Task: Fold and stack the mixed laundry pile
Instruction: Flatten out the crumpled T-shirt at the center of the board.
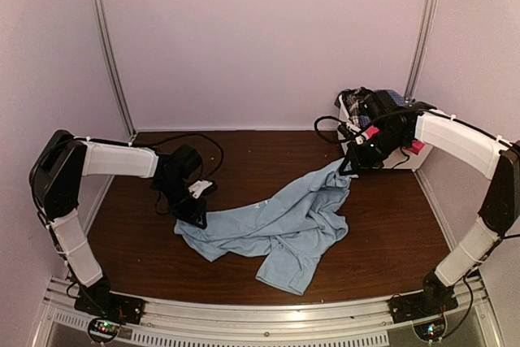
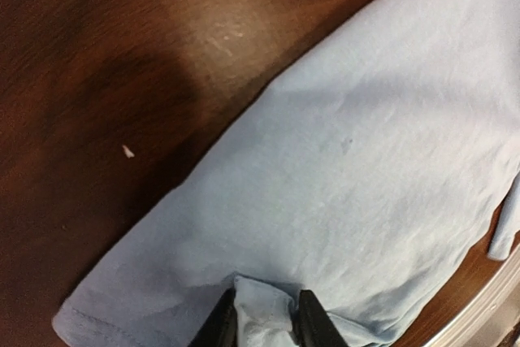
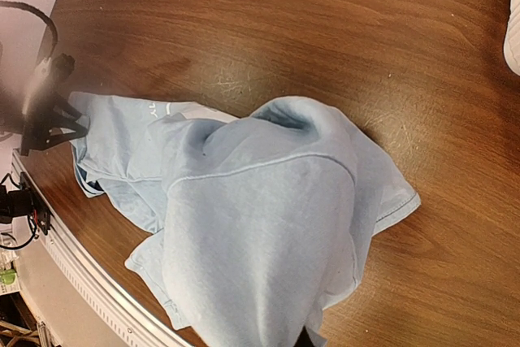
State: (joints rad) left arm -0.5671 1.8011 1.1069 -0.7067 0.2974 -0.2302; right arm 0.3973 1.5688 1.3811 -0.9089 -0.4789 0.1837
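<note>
A light blue T-shirt [image 1: 284, 225] lies crumpled across the middle of the brown table [image 1: 244, 152]. My left gripper [image 1: 195, 215] is down at its left corner. In the left wrist view a small fold of the T-shirt [image 2: 264, 314] is pinched between the black fingers [image 2: 313, 323]. My right gripper [image 1: 351, 166] holds the shirt's far right corner raised, shut on it. The T-shirt [image 3: 260, 225] drapes down from it. The rest of the mixed laundry pile [image 1: 382, 101], dark and checked pieces, sits at the back right, partly behind the right arm.
A white plastic basket [image 1: 348, 113] holding the other garments stands in the back right corner against the wall; its corner [image 3: 513, 30] shows in the right wrist view. A black cable [image 1: 207, 142] loops over the table behind the left arm. The metal rail [image 1: 268, 314] runs along the near edge.
</note>
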